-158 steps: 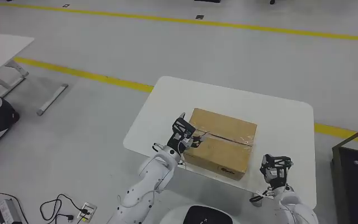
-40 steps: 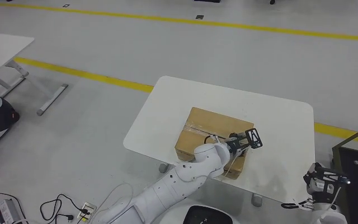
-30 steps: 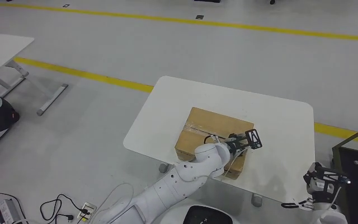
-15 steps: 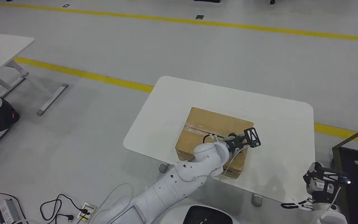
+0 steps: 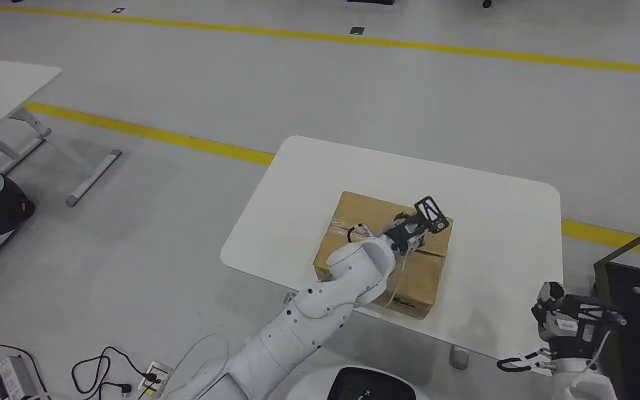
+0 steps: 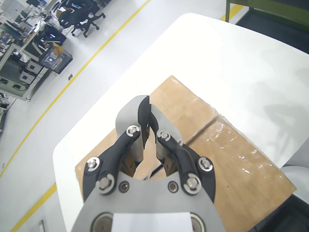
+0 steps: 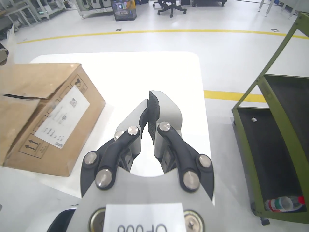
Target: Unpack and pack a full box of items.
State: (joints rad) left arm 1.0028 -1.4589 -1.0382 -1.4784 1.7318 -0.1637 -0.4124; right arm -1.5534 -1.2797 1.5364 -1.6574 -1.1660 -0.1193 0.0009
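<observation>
— Where is the right pincer (image 7: 150, 97)?
— It hangs by the near right corner of the table (image 5: 500, 230), well apart from the box (image 5: 350, 215). Its fingers are pressed together with nothing between them.

— And the left pincer (image 6: 147, 102)?
— Its arm reaches across the box, and the left pincer (image 5: 428, 212) sits over the far right part of the lid. Its tips meet too and grip a strip of clear tape pulled up from the box. Whether it touches the cardboard cannot be told.

— How does the box (image 6: 229, 150) lie?
— It lies flat on the table (image 6: 229, 56), toward the near edge, flaps down. Clear tape (image 6: 231, 131) shines along the seam on top. From the right wrist, the box (image 7: 36, 112) shows a white label (image 7: 62, 119) on its end face and a dark slit along the top edge there.

— Anything past the table (image 7: 149, 73)?
— A green cart (image 7: 277, 121) stands on the floor to the right, with a bottle (image 7: 284, 204) on its lower shelf. Farther off, a yellow line (image 5: 330, 38) crosses the floor.
</observation>
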